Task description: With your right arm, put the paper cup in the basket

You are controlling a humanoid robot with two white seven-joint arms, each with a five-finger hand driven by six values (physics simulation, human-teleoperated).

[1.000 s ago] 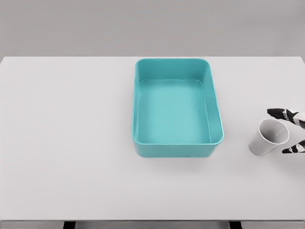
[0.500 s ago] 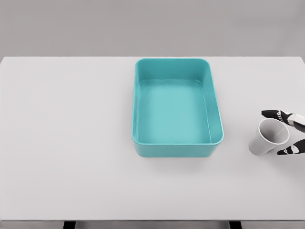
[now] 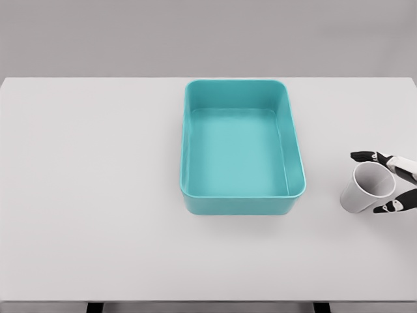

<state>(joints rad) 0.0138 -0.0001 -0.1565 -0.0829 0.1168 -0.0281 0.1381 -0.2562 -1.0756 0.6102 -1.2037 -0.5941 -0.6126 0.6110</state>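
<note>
A white paper cup (image 3: pixel 365 189) stands upright on the white table (image 3: pixel 98 195), its open mouth turned up. It sits to the right of a teal basket (image 3: pixel 242 148), which holds nothing. My right hand (image 3: pixel 376 183) comes in from the right edge, spread open around the cup's rim. One dark fingertip (image 3: pixel 359 156) lies just above the rim and another (image 3: pixel 382 209) just below it. Whether they touch the cup I cannot tell. The rest of the hand is cut off by the picture's edge.
The table's front edge (image 3: pixel 208 301) runs along the bottom, with dark legs under it. A plain grey wall rises behind the far edge.
My right hand has slid left, so its two fingertips now reach further along both sides of the cup's rim. Cup and basket have stayed put.
</note>
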